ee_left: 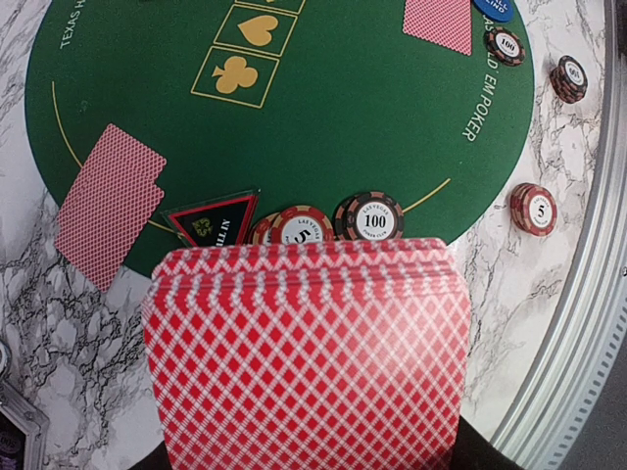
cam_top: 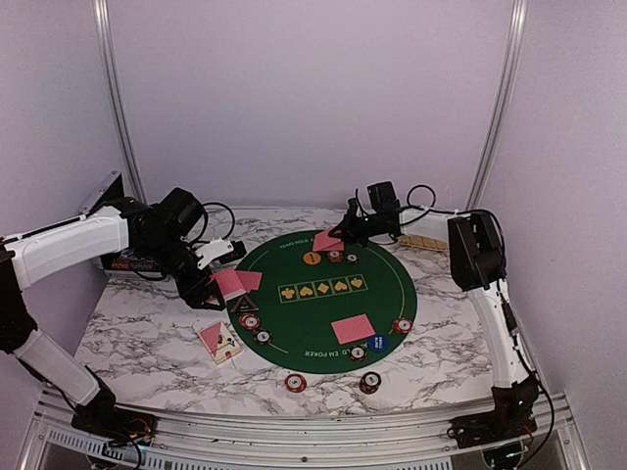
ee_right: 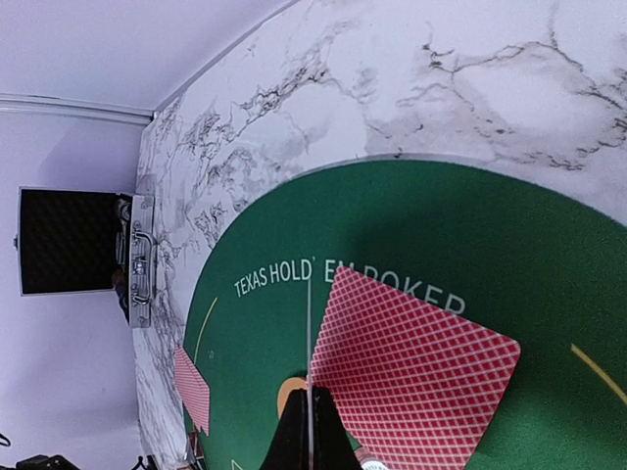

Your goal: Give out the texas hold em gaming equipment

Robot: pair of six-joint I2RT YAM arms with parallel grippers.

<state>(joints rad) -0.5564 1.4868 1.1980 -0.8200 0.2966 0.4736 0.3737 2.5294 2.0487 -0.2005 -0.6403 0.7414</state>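
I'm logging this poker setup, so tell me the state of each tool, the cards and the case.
Left tool, shut on the card deck.
Right tool, shut on a single card, seen edge-on.
Flat card, face down on the mat.
Case, open.

The green mat is carrying white rim lettering, "TEXAS HOLD' EM POKER", plus a yellow boxed heart sign and club sign. At its left edge a dark chip is showing "100", a red chip "5", and the triangular marker "ALL IN". On the desk, near side, a second red chip is showing "5".
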